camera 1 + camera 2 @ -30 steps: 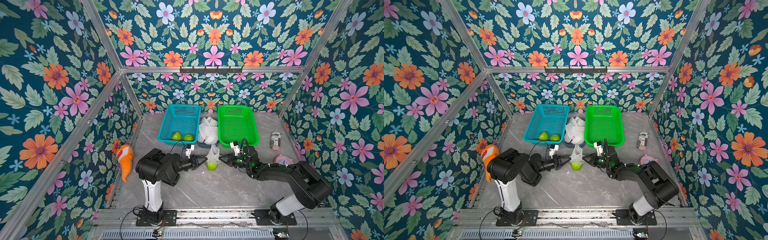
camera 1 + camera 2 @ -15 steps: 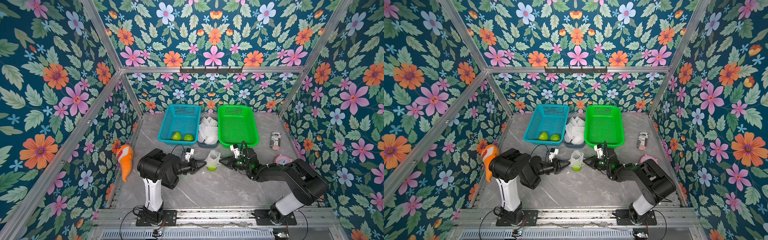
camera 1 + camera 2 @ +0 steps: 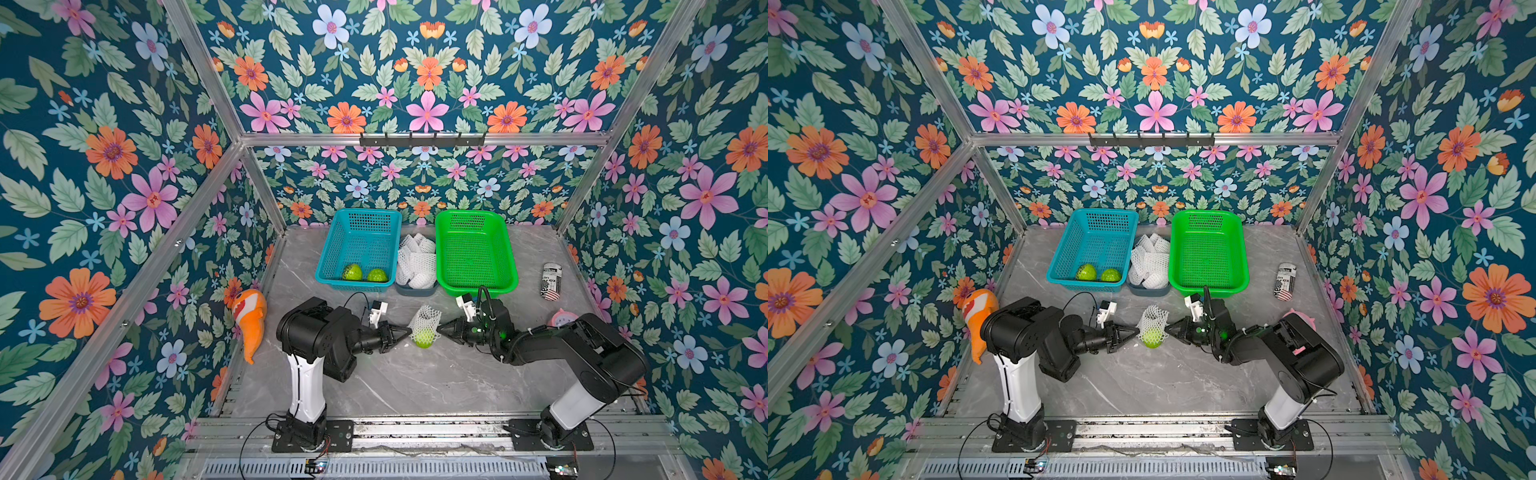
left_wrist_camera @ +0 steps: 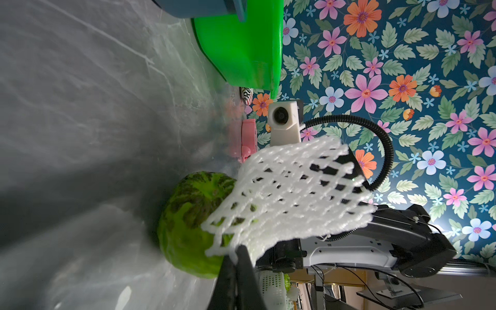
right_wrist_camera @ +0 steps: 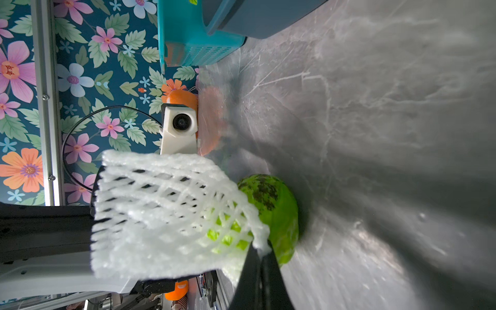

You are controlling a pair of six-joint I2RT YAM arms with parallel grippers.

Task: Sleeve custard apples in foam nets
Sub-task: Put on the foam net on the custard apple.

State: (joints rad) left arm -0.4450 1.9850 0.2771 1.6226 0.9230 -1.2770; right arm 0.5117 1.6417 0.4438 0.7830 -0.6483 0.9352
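Custard apple [image 3: 424, 338] sits on the table just in front of the small bin of foam nets, with the foam net [image 3: 426, 318] capping its top. Left gripper [image 3: 408, 331] and right gripper [image 3: 440, 328] each pinch an opposite edge of the rim. I'd stretch the rims apart and draw both down evenly so the fruit can't roll.

The right gripper [image 5: 261, 251], jaws pressed together, pinches the rim of a white foam net [image 5: 161, 209] that covers part of a custard apple [image 5: 279, 212] resting on the grey marble tabletop [image 5: 389, 107]. A blue basket [image 5: 188, 35] stands beyond.
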